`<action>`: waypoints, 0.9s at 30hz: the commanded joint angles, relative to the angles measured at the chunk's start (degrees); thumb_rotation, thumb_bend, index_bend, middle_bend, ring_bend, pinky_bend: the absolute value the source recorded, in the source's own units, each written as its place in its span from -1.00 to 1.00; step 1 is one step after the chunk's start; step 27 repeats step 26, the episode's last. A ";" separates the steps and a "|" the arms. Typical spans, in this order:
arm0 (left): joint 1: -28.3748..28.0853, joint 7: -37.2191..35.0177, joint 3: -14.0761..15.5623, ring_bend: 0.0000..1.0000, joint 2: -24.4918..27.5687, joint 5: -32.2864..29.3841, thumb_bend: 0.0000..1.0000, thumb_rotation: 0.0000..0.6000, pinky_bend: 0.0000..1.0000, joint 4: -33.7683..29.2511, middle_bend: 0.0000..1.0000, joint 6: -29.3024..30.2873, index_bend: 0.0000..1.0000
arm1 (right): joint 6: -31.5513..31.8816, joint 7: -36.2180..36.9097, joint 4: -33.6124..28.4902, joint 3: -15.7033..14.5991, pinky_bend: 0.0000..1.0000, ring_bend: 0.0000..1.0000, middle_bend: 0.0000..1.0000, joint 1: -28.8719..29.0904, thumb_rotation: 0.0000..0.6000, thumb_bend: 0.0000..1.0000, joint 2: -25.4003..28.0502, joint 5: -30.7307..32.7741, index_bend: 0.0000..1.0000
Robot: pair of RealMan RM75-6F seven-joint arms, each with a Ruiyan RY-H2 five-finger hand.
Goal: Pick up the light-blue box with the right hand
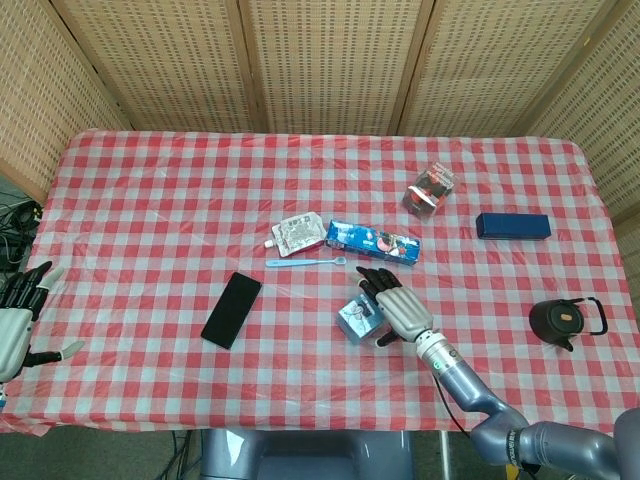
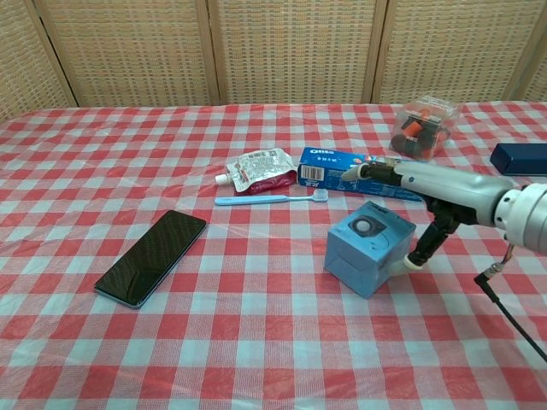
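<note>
left hand (image 1: 14, 320): at the far left edge of the head view, off the table's side, fingers spread and holding nothing
phone (image 2: 152, 256): dark slab lying flat at lower left of the chest view, well apart from the box
pouch (image 2: 259, 166): above centre, with a light-blue toothbrush (image 2: 270, 199) just below it
toothpaste carton (image 2: 335, 169): blue, lying flat just beyond the box and behind the hand's upper fingers
light-blue box (image 2: 368, 247): right of centre in the chest view, resting on the table (image 2: 256, 342), turned so a corner faces the camera; a round printed mark on its top face
how it will handle: looks like a small cardboard carton, judged light and fairly stiff; smooth faces may slide between hard fingers, and the walls could dent if squeezed hard
where to hold: across two opposite side faces, thumb on one and the fingers on the other, low enough that it cannot pivot on an edge
right hand (image 2: 423, 205): just right of the box, fingers extended; one lower fingertip (image 2: 414, 262) sits at the box's right side, the upper fingers reach over its far edge; it does not look clamped, so I judge it holding nothing
risk: a one-sided touch would tip or push the box rather than lift it
</note>
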 commanded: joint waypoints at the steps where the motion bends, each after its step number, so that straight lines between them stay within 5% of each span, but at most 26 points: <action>1: 0.05 -0.06 0.17 -1.00 0.06 0.49 -1.00 1.00 -1.00 -0.08 -1.00 0.23 -1.00 | 2.15 -4.10 -5.84 -0.81 -1.00 -1.00 -1.00 -1.79 1.00 -0.84 5.82 -0.42 -1.00; 8: 0.67 1.15 0.26 -1.00 -0.21 1.45 -1.00 1.00 -1.00 -0.18 -1.00 2.05 -1.00 | 8.53 -10.35 -12.63 -1.84 -1.00 -1.00 -1.00 -4.80 1.00 -0.85 15.07 -4.64 -1.00; 16: 2.45 4.09 0.65 -1.00 -1.79 4.11 -1.00 1.00 -1.00 0.24 -1.00 6.78 -1.00 | 26.71 -22.76 -13.39 -3.07 -1.00 -1.00 -1.00 -15.52 1.00 -0.87 21.41 -7.79 -1.00; 27: 3.66 4.28 1.47 -1.00 -2.40 6.08 -1.00 1.00 -1.00 0.56 -1.00 9.01 -1.00 | 35.14 -18.09 -8.75 -4.63 -1.00 -1.00 -1.00 -22.68 1.00 -0.97 20.90 -10.92 -1.00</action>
